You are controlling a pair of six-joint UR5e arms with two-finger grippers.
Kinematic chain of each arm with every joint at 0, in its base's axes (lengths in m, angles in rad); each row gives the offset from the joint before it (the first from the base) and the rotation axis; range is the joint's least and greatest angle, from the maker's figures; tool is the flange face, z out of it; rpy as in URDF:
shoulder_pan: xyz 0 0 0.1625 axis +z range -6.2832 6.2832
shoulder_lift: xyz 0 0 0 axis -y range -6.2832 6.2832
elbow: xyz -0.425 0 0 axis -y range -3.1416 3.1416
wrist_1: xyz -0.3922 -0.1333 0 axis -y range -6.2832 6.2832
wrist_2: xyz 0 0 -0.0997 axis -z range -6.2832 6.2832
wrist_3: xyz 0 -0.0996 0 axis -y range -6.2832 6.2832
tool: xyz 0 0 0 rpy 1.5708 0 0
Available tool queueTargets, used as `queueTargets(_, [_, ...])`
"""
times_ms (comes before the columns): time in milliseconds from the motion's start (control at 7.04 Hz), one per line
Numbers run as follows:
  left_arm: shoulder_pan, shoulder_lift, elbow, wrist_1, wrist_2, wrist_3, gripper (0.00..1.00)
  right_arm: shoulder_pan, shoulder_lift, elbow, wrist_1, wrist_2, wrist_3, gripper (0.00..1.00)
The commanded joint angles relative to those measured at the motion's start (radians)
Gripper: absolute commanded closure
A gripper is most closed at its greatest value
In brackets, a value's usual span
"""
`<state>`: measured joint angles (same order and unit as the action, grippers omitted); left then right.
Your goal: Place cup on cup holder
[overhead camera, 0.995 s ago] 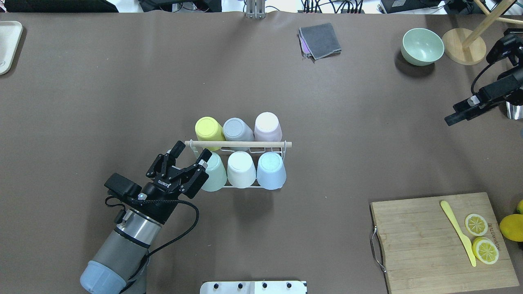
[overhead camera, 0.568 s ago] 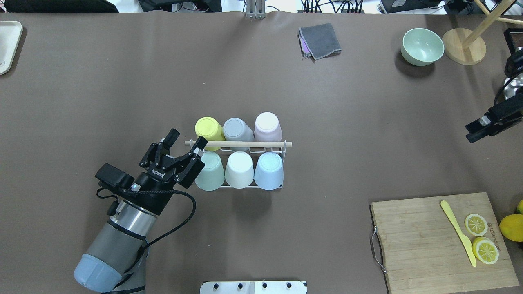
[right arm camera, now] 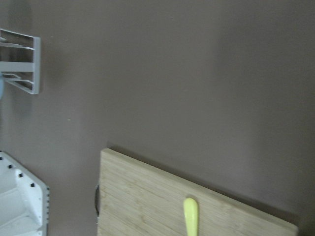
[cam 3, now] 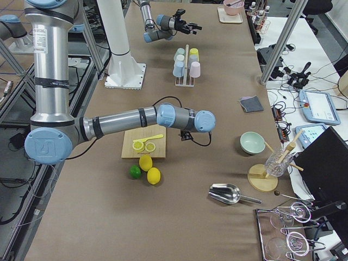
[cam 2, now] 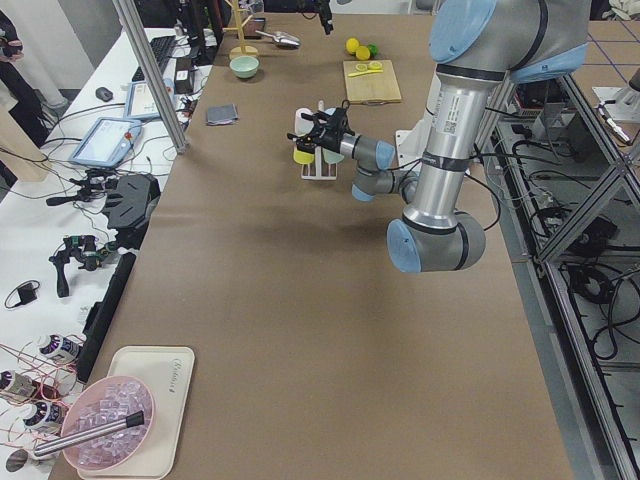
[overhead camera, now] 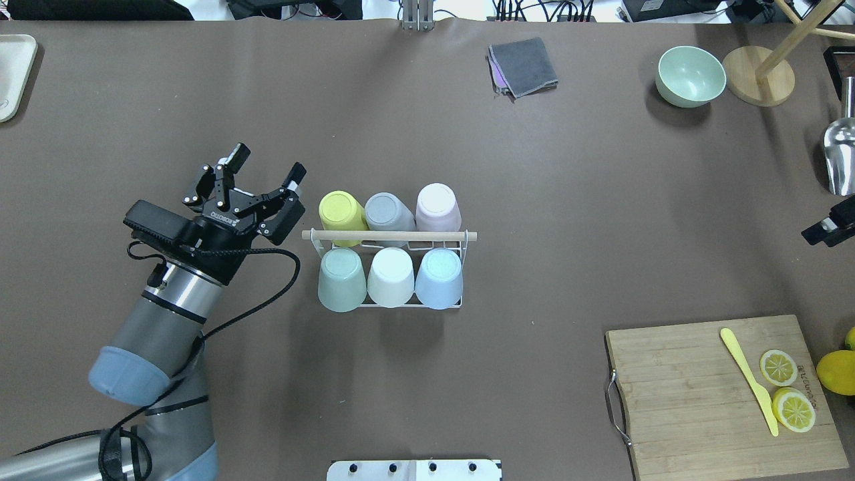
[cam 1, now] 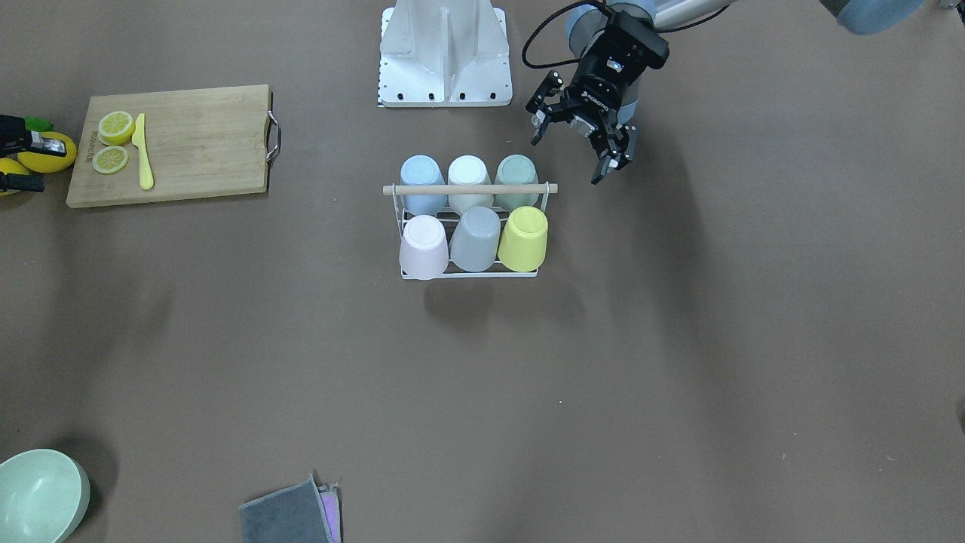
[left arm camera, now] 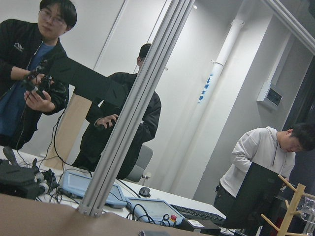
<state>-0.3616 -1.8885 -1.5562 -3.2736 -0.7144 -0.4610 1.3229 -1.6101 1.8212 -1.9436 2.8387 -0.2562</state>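
My left gripper (overhead camera: 268,162) hangs with its fingers spread wide and nothing between them, tips aimed away from my base. Just beside the inner finger is the end of the cup holder (overhead camera: 465,257), whose wooden dowel (overhead camera: 394,235) stops short of my knuckles without touching them. Closest to that finger is the yellow cup (overhead camera: 342,210), and back toward my wrist from it is the mint-green cup (overhead camera: 342,279). Both sit mouth-down on the prongs. Further along the rack come the grey cup (overhead camera: 387,212) and the cream cup (overhead camera: 392,277), then the pink cup (overhead camera: 437,207) and the pale blue cup (overhead camera: 439,278) at the far end. All six places carry an inverted cup, and I see no loose cup on the table. I judge the placing done and this the clearing-off step. The next move calls for drawing the open fingers sideways, away from the dowel end, without clipping it or nudging the yellow cup askew. Well beyond the rack, a green bowl (overhead camera: 690,75) looks to have nothing in it. Far out past my wrist, a pink bowl (cam 2: 100,440) on a tray (cam 2: 170,375) holds clear ice-like lumps and a metal tool (cam 2: 90,432). My right gripper (overhead camera: 827,230) shows only at the edge, well apart from the rack, off toward the chopping board (overhead camera: 721,394). Its fingers are apart.
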Motion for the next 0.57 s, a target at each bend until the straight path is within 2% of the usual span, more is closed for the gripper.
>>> queueTargets(0, [-0.118,0.089,0.021,0.159,-0.161,-0.028,0.03,0.035,-0.004,0.032,0.005,-0.221,0.105,0.02])
queueTargets(142, [-0.169,0.117,0.021,0.249,-0.242,-0.083,0.03,0.042,-0.004,0.033,0.055,-0.308,0.17,0.02])
queueTargets(284, [-0.231,0.13,0.021,0.302,-0.349,-0.135,0.03,0.042,-0.01,0.03,0.156,-0.432,0.295,0.02])
queueTargets(426, [-0.305,0.137,0.019,0.371,-0.494,-0.183,0.03,0.041,-0.051,0.027,0.26,-0.49,0.371,0.02])
